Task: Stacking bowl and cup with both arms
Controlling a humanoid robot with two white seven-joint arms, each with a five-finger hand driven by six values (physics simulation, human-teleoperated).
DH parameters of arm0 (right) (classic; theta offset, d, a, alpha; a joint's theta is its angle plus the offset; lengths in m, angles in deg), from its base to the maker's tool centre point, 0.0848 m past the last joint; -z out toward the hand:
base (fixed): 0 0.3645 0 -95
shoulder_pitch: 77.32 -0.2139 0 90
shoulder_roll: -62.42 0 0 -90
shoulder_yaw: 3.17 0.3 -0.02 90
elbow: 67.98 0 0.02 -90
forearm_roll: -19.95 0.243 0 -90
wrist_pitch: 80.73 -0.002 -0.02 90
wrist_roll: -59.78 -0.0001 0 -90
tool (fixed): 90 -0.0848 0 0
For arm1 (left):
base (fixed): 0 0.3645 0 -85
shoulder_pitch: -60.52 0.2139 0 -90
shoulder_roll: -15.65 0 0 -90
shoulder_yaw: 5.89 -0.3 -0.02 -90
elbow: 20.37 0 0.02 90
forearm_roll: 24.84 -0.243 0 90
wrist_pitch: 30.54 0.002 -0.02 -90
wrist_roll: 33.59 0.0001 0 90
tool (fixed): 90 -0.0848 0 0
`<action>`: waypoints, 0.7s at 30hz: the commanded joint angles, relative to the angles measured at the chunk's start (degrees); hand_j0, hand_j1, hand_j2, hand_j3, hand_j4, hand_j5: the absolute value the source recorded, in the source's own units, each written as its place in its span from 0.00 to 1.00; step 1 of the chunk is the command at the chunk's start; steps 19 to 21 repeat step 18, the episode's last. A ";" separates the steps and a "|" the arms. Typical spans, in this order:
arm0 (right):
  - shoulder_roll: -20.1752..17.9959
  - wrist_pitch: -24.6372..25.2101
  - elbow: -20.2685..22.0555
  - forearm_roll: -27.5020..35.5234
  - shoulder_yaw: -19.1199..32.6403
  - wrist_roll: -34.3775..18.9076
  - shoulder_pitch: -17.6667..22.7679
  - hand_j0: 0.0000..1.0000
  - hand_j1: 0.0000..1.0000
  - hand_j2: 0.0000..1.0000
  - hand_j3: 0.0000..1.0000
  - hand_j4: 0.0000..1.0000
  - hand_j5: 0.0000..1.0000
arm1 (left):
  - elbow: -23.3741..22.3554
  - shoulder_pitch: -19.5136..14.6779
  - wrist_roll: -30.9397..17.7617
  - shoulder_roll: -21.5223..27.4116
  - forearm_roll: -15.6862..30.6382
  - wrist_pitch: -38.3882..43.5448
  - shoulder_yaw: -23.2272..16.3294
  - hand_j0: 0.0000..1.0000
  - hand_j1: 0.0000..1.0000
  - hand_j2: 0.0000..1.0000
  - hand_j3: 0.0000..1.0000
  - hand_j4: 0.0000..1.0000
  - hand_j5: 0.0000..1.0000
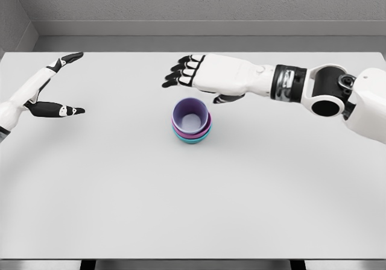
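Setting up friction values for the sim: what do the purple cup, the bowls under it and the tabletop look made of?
Purple cup: likely matte plastic, uniform colour, no glare. Magenta and teal bowls: same plastic look, thin rims. Table: smooth light-grey surface, matte laminate or painted; uncertain in a render.

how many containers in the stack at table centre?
3 visible, nested at the centre of the white table: purple cup innermost, inside a magenta bowl, inside a teal bowl at the bottom. Any others nested inside would be hidden.
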 commanded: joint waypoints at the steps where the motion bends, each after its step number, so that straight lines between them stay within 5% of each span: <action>1: -1.51 -0.24 0.08 0.44 0.21 -0.03 0.00 1.00 1.00 1.00 1.00 1.00 1.00 | 0.11 0.00 0.02 0.04 0.49 0.13 0.01 1.00 1.00 1.00 1.00 1.00 1.00; 6: -8.98 -2.43 0.08 0.70 0.91 0.06 -0.09 1.00 1.00 1.00 1.00 1.00 1.00 | 0.11 0.00 0.02 0.04 0.49 0.13 0.01 1.00 1.00 1.00 1.00 1.00 1.00; 13: -23.40 -12.21 -1.76 2.11 1.09 0.50 0.35 1.00 1.00 1.00 1.00 1.00 1.00 | 0.55 0.00 0.02 -0.40 0.49 0.13 -0.08 1.00 1.00 1.00 1.00 1.00 1.00; 17: -24.28 -12.21 -4.58 2.11 8.56 0.41 5.71 1.00 1.00 1.00 1.00 1.00 1.00 | 0.72 0.00 0.02 -0.40 0.49 0.13 -0.08 1.00 1.00 1.00 1.00 1.00 1.00; 21: -24.28 -12.21 -4.58 2.11 9.61 0.41 6.68 1.00 1.00 1.00 1.00 1.00 1.00 | 0.63 0.00 0.02 -0.40 0.49 0.13 -0.08 1.00 1.00 1.00 1.00 1.00 1.00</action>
